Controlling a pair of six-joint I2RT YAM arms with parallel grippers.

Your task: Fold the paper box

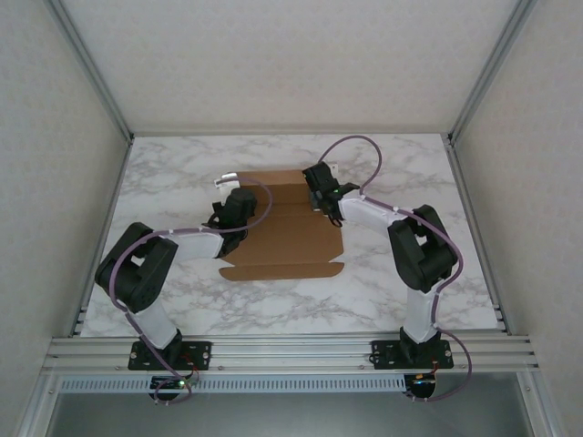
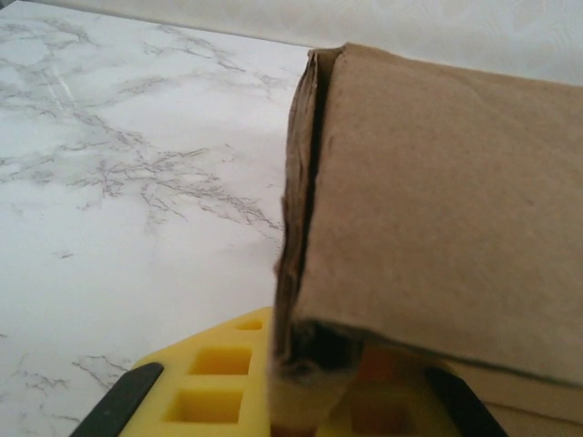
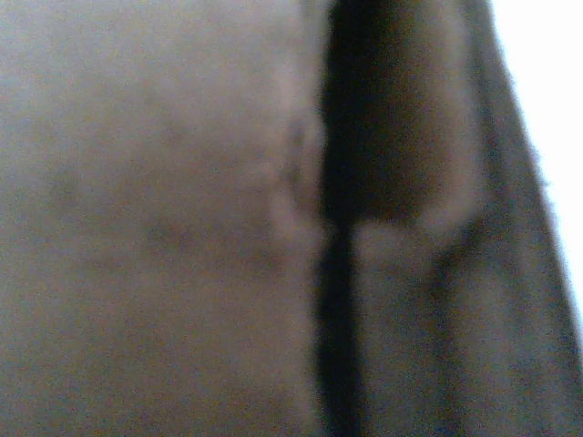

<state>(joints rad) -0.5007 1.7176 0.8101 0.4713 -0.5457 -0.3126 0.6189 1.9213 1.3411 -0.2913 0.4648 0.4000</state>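
The marbled surface (image 1: pixel 410 182) is carrying the paper box (image 1: pixel 287 241), which is lying mostly flat at its middle, between the two arms, with a flap (image 2: pixel 437 200) at its far edge standing raised. The left hand (image 1: pixel 228 205) is sitting at that edge, its yellow fingers (image 2: pixel 214 387) pressing together on the doubled flap. The right hand (image 1: pixel 319 187) is resting at the box's far right corner, fingers drawn together. Its close view is blurring too much to tell whether cardboard is caught between them.
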